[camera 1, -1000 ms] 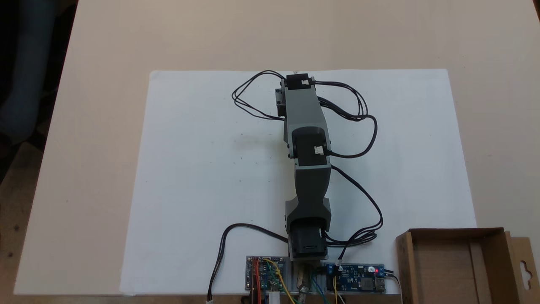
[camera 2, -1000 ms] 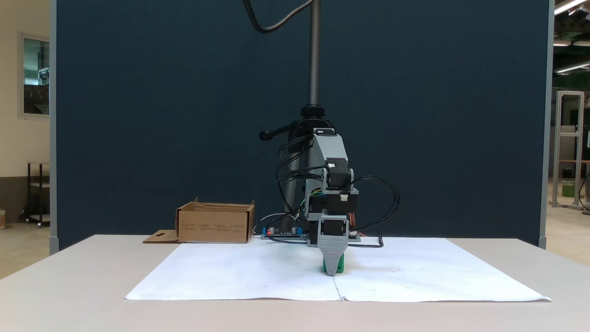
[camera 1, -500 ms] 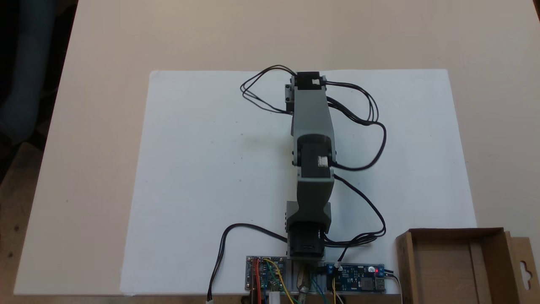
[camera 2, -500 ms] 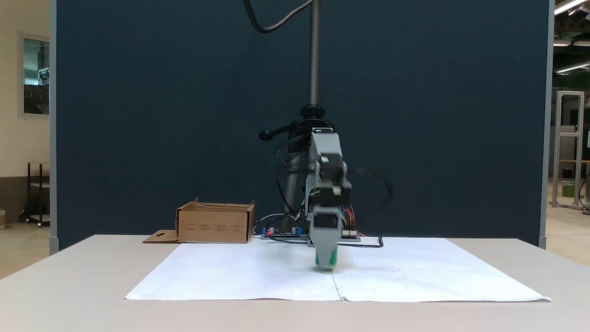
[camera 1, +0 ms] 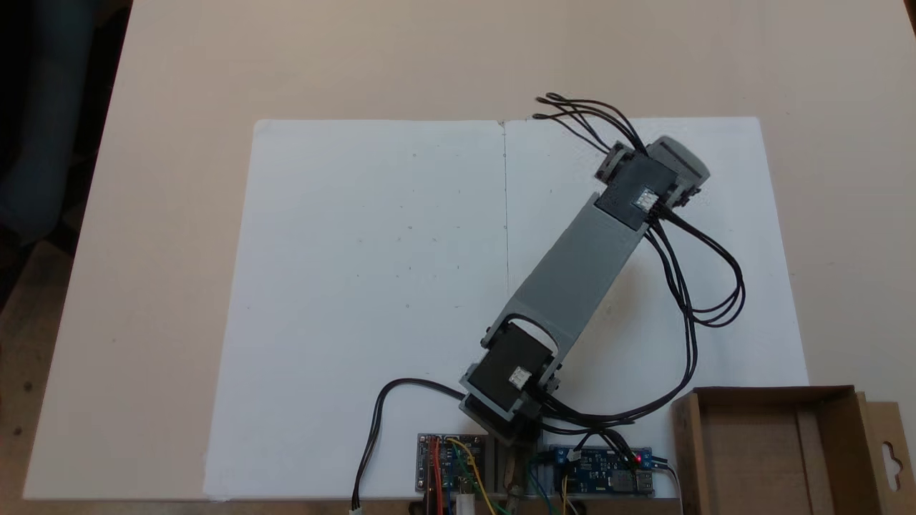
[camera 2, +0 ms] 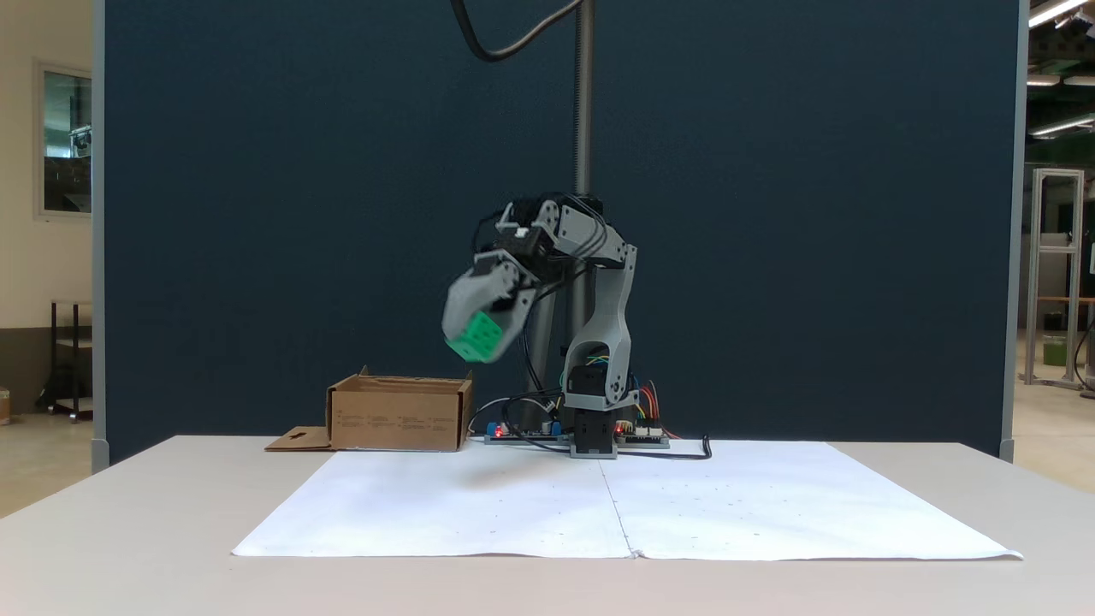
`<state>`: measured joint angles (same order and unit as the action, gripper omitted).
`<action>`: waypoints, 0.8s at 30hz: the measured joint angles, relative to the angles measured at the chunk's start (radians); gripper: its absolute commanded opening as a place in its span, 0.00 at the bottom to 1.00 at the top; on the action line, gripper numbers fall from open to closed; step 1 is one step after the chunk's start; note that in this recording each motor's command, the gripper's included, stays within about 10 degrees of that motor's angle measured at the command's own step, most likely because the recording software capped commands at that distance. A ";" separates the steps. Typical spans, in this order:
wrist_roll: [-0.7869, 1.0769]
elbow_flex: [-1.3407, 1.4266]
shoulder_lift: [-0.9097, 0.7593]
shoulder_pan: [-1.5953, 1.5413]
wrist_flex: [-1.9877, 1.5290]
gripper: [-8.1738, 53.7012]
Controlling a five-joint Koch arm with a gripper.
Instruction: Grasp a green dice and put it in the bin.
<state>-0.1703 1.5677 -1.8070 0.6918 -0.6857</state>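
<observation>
- The gripper (camera 2: 481, 335) hangs mid-frame, clamping the green dice (camera 2: 476, 336), high above the white sheet (camera 2: 624, 509).
- The bin (camera 2: 399, 413) sits lower left of it.

This looks like a lab or workshop: a big dark blue screen (camera 2: 770, 214) stands behind the worktop (camera 2: 128, 513), with bare circuit boards (camera 1: 605, 472) and ceiling strip lights (camera 2: 1054, 10).

no readable text, faint print on the bin (camera 2: 398, 418) too small
</observation>
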 measured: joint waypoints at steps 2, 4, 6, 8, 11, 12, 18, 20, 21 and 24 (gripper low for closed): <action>0.031 -0.061 0.002 0.158 0.072 0.33; 0.055 -0.097 0.014 0.316 0.091 0.33; 0.118 -0.106 0.043 0.520 0.091 0.33; 0.160 -0.114 0.052 0.664 0.092 0.33; 0.224 -0.117 0.071 0.785 0.044 0.33; 0.236 -0.114 0.072 0.804 0.026 0.33; 0.345 -0.115 0.127 0.957 -0.103 0.33; 0.376 -0.117 0.164 0.994 -0.109 0.33; 0.393 -0.115 0.183 1.014 -0.109 0.33; 0.456 -0.115 0.249 1.062 -0.109 0.33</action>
<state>0.2853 1.4527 -1.5585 1.7533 -0.7946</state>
